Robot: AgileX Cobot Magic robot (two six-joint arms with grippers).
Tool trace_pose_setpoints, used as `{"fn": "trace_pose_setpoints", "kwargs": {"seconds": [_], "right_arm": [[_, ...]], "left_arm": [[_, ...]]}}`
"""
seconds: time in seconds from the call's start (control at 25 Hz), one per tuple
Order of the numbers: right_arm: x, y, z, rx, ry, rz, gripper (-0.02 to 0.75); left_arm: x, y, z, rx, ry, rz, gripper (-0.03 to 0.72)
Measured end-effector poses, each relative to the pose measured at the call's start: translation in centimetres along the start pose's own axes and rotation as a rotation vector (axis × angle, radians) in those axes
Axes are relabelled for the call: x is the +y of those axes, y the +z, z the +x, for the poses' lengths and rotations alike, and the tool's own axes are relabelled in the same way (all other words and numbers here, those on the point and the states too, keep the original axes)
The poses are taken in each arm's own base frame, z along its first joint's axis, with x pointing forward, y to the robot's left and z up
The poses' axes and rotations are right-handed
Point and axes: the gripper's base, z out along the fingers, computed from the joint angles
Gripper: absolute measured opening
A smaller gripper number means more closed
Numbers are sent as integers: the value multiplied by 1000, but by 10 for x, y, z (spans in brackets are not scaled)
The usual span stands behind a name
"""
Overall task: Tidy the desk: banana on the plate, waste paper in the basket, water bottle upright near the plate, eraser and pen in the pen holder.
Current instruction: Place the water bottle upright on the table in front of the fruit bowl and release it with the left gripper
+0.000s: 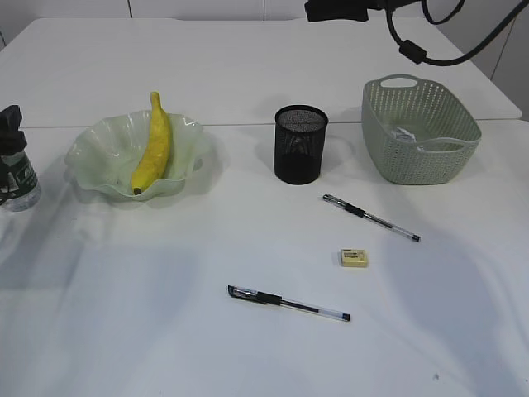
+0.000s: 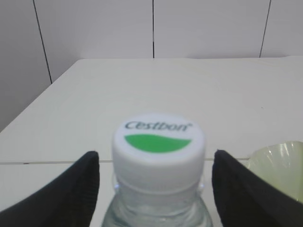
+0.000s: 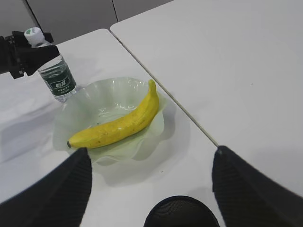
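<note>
The yellow banana (image 1: 153, 147) lies in the pale green wavy plate (image 1: 89, 147). The water bottle (image 1: 18, 184) stands upright left of the plate. My left gripper (image 2: 156, 153) is open, one finger on each side of the bottle's white cap (image 2: 158, 144), with gaps on both sides. My right gripper (image 3: 150, 150) is open and empty, high above the black mesh pen holder (image 1: 300, 145). Two pens (image 1: 370, 218) (image 1: 288, 303) and a yellowish eraser (image 1: 355, 257) lie on the table. Crumpled paper (image 1: 405, 134) lies in the grey-green basket (image 1: 450, 157).
The right arm's body (image 1: 335, 10) and its cable hang at the top of the exterior view. A seam between two tables (image 1: 240, 124) runs behind the plate and holder. In the right wrist view the bottle (image 3: 57, 75) stands just beyond the plate (image 3: 142, 146).
</note>
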Motion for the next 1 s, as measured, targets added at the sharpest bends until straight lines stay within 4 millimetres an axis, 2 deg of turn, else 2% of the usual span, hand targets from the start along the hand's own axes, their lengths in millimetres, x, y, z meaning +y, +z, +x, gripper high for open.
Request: {"fn": "trace_pose_setpoints", "kwargs": {"seconds": [1.0], "right_arm": [[0,0,-1,-7,22,-3,587]], "left_arm": [[-1,-4,-34,-9,11,-5,538]]}}
